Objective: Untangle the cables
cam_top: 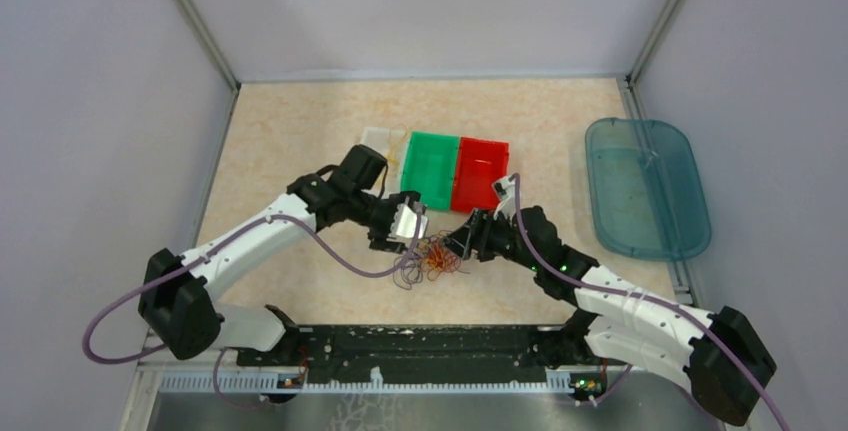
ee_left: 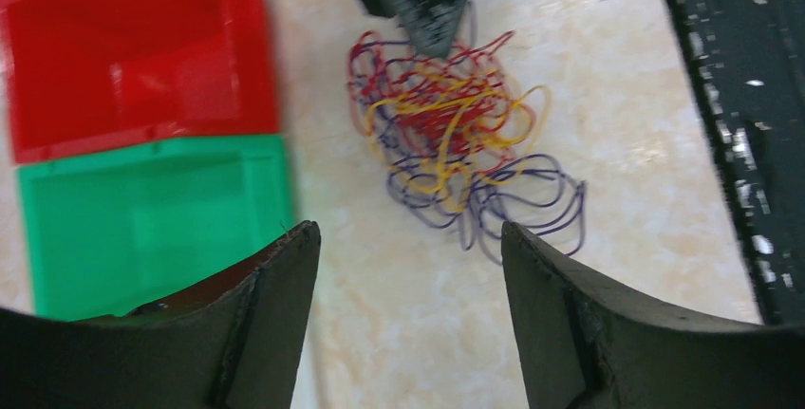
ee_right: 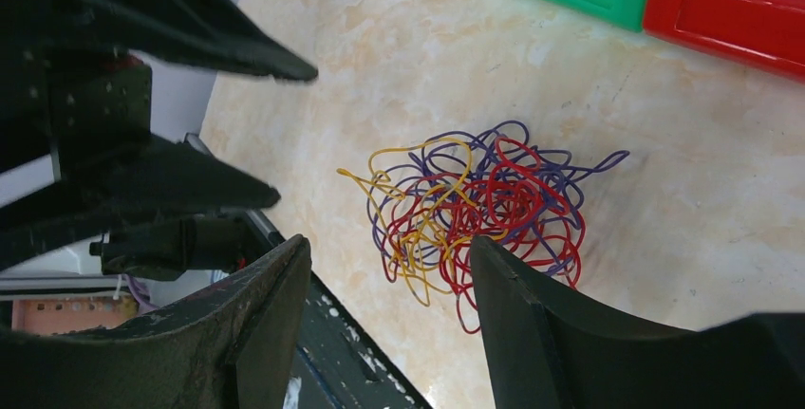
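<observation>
Soft, even light from above is washing over the pale table point(cam_top: 300, 151) with barely a shadow, while my left wrist view is smearing the red bin point(ee_left: 133, 48) and green bin point(ee_left: 142, 219) with blur and my right one is showing the cables point(ee_right: 503, 191) crisply.

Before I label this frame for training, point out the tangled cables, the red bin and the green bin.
cables point(ee_right: 475, 205), right wrist view, the dense middle of the tangle.
red bin point(ee_left: 142, 53), left wrist view, its bare floor.
green bin point(cam_top: 431, 168), top external view, its bare floor.
</observation>
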Robot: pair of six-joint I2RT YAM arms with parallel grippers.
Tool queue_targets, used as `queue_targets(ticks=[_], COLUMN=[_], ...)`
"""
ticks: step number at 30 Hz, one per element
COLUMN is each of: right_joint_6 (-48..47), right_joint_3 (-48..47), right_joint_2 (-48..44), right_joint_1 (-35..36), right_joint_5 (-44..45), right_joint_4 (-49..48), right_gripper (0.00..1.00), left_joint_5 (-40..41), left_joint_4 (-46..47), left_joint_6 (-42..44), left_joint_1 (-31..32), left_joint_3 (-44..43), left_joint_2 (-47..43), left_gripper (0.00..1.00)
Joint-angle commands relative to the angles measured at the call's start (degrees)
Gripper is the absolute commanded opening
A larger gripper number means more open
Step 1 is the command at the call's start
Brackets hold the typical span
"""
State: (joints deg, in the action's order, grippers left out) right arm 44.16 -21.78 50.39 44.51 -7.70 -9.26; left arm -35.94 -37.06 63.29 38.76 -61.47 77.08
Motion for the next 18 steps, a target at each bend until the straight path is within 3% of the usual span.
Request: queue_targets(ticks=[1,7,18], right_joint_6=[0.06,-0.04,-0.05], right_joint_3=[-2.21,-2.01,-1.66], right_joint_2=[-1.04,-2.66,-3.85], right_joint_1=[-1.06,-1.91,-2.84], right_joint_5=[-1.20,-1.37,-1.67], right_joint_4=[-0.59,0.37,-0.65], right_gripper=[0.63,0.63,0.63], left_joint_5=[-4.33,-4.22,-4.46], left_joint_4=[-0.53,-0.30,1.49], left_joint_6=[0.61,0.17,-2.62], left_joint_1=[3.40,4.07,5.16], left_joint_3=[2.17,1.36,2.43], left_joint_2=[0.13,3.67,6.08], left_gripper=[0.73,0.56,0.49])
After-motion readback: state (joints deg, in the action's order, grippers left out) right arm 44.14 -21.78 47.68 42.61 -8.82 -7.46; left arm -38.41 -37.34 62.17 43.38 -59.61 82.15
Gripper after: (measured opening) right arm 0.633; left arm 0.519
